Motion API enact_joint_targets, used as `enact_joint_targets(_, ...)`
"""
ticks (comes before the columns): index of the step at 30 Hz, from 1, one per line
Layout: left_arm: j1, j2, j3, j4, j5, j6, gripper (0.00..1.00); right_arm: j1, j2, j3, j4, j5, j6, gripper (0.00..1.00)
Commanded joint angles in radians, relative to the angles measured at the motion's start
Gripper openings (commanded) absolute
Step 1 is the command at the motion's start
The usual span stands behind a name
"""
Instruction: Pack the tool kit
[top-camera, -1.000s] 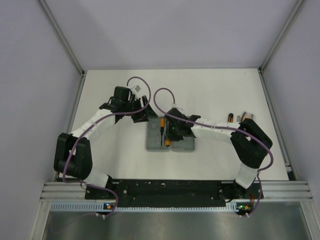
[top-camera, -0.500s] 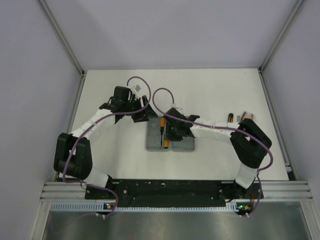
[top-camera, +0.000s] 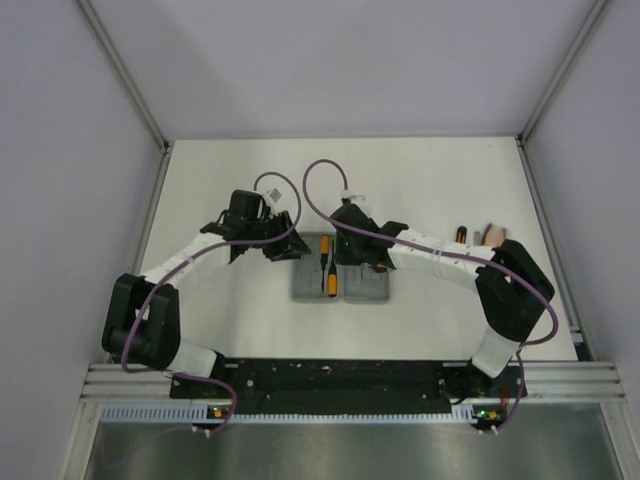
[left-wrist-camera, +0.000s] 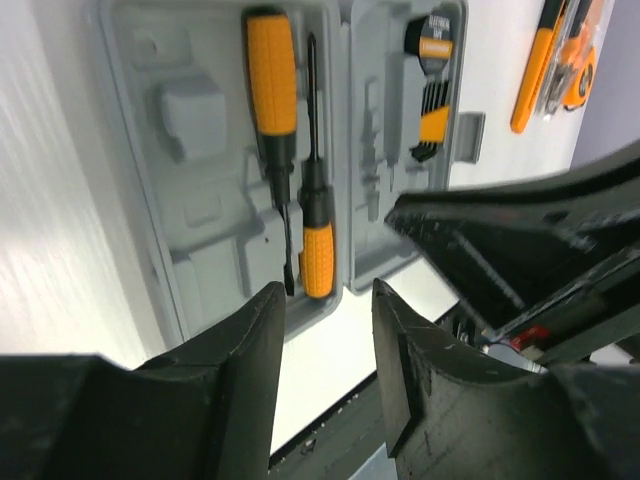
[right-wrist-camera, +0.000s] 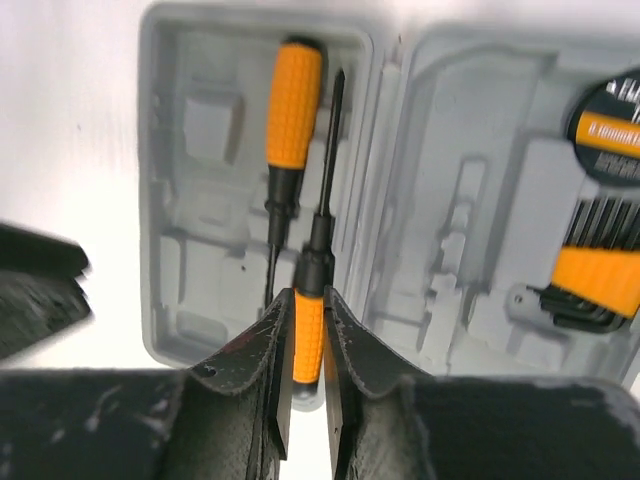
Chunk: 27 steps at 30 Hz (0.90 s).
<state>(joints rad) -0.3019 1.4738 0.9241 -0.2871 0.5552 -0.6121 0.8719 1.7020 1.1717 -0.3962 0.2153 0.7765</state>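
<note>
- Tool kit case lies open mid-desk, hinge running near-far, halves left and right.
- Left half holds two orange-and-black screwdrivers side by side with their long axes near-far. The larger screwdriver has its handle at the far end, the smaller screwdriver has its handle at the near end.
- Your right gripper hangs just beyond the smaller one's handle, near its blade, its jaws a narrow slit with the orange grip showing through the gap. The top and left wrist views show that screwdriver lying free in its slot, so I'd judge nothing is held.
- Your left gripper sits just left of the case, partly open and empty.
- Loose tools lie on the desk well to the right of the case, level with its far end. They look aligned near-far, but they're too small to be sure.
- They lie right of your right gripper, and the right arm is clearly the nearer. My call is to fetch them with that arm.
- Right half holds a black-and-orange key set. The band on its round top carries print, too blurred to read.
- No brand is legible anywhere.
</note>
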Motion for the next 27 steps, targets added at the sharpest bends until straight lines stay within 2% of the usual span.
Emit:
enact_joint_targets(1, -0.055, -0.095, -0.076, 0.098, -0.027, -0.066, 0.43, -0.046, -0.022, 0.065, 0.092, -0.01, -0.109, 0.15)
enact_joint_targets(6, -0.153, -0.138, -0.188, 0.199, -0.138, -0.221, 0.43, -0.077, 0.07, 0.14, 0.115, -0.027, -0.175, 0.13)
enact_joint_targets(10, -0.227, -0.135, -0.203, 0.195, -0.254, -0.317, 0.42, -0.085, 0.14, 0.192, 0.125, -0.047, -0.213, 0.12)
enact_joint_targets(18, -0.308, -0.078, -0.157, 0.126, -0.357, -0.348, 0.34, -0.085, 0.212, 0.249, 0.089, -0.024, -0.22, 0.1)
enact_joint_targets(23, -0.362, -0.079, -0.154, 0.117, -0.425, -0.356, 0.26, -0.085, 0.24, 0.258, 0.072, -0.004, -0.201, 0.05)
enact_joint_targets(27, -0.384, -0.066, -0.151, 0.115, -0.46, -0.359, 0.23, -0.085, 0.251, 0.263, 0.065, 0.012, -0.204, 0.04)
